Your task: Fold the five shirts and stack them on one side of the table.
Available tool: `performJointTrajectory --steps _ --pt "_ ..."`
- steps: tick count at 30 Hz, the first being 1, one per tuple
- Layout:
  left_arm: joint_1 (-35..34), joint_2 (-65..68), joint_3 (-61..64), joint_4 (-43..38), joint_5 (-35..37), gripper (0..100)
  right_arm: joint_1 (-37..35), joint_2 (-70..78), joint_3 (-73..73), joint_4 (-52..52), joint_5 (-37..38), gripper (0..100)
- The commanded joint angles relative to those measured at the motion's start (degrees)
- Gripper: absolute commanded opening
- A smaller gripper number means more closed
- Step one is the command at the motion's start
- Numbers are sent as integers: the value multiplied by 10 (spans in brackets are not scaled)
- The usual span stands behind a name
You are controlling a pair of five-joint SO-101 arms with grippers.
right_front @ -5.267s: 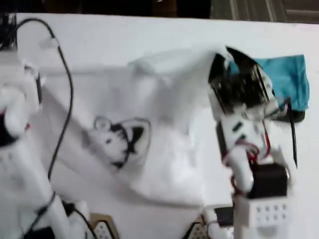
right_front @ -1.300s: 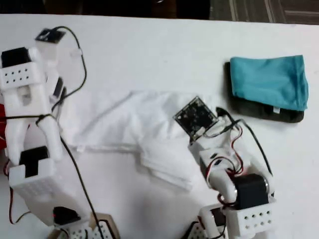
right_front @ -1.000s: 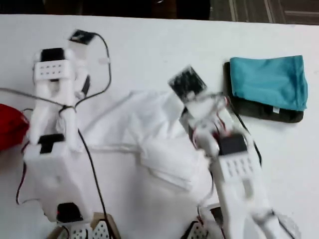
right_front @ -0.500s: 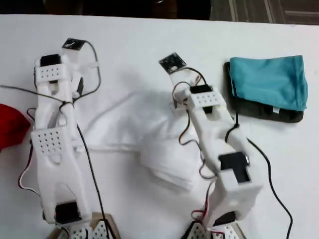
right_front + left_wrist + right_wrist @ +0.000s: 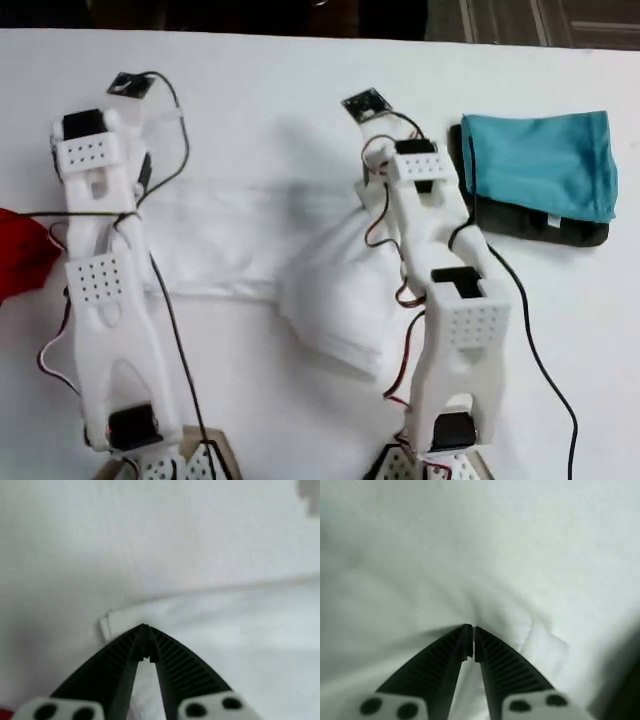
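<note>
White table, dark floor seen at 12 o'clock, white shirt spread mid-table, clenched by left gripper and right gripper, teal shirt stacked on dark shirt at 2 o'clock, label unreadable.

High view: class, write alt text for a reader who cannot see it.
The left arm and right arm hold a white shirt stretched across the table. Beside the right arm, a folded teal shirt lies on a dark cloth.
</note>
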Motion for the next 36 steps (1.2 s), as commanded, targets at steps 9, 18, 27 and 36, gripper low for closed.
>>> performJointTrajectory --steps 9,18,27,36 --pt "-23 -24 -123 64 -2 25 9 -100 -48 66 -5 18" --pt "-16 -200 60 64 2 25 5 -168 -48 112 -5 18" --pt "-14 -413 417 38 -1 27 -2 -233 -48 165 -5 18" --pt "-17 -542 736 -117 0 27 -44 -300 -44 234 -2 18"
